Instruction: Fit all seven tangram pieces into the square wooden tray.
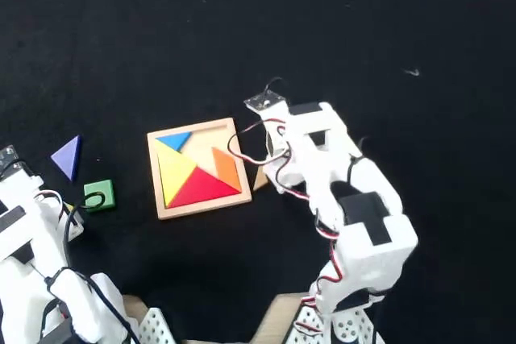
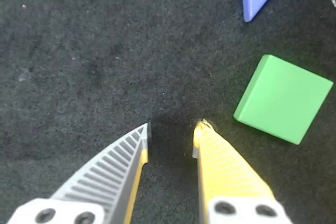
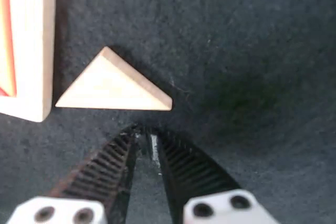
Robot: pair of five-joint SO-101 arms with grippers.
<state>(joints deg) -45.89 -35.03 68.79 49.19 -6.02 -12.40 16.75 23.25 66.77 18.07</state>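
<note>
- Pieces loose at left on the black counter (image 1: 387, 118): two, a purple triangle (image 1: 68, 155) and a green square (image 1: 100, 195).
- Left fingers (image 2: 223, 166), beside the square: narrowly parted, empty.
- Square wooden tray (image 1: 191, 126), centre: four pieces inside, namely a blue triangle (image 1: 174, 140), a yellow triangle (image 1: 173, 175), a red triangle (image 1: 205, 189) and an orange piece (image 1: 227, 167).
- One tan triangle (image 3: 113, 85), just right of the tray.
- Right fingers (image 3: 186, 166), near it: nearly together, empty.

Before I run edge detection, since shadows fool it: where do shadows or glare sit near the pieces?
Left wrist view: dark shadow on the cloth between the tips of the left gripper; green square evenly lit, no glare. Right wrist view: soft shadow on the cloth beside the wooden triangle, none across it. High view: no glare on the tray.
</note>
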